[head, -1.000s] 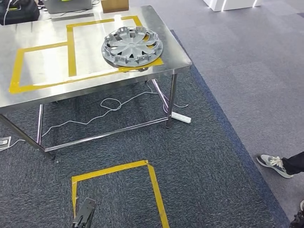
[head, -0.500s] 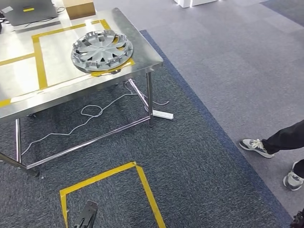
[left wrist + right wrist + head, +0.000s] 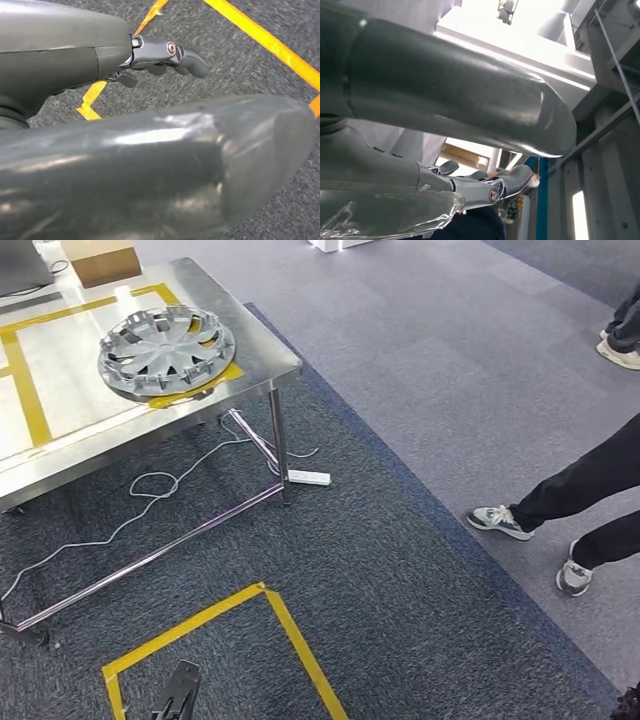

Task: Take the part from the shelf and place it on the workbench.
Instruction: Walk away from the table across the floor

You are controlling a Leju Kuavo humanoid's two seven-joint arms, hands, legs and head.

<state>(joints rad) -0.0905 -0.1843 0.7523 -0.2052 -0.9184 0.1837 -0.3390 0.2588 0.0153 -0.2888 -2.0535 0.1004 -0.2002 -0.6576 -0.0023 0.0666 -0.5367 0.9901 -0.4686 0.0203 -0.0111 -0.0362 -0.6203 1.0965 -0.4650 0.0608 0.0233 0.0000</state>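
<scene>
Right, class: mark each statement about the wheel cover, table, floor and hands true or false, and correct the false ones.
1. The wheel cover lies on the steel table. True.
2. The wheel cover is clear of the yellow tape. False: it overlaps the tape.
3. A white power strip lies on the carpet by a table leg. True.
4. The left hand holds the wheel cover. False: it holds nothing, over the carpet.
5. A cardboard box sits under the table. False: it is on the tabletop.
</scene>
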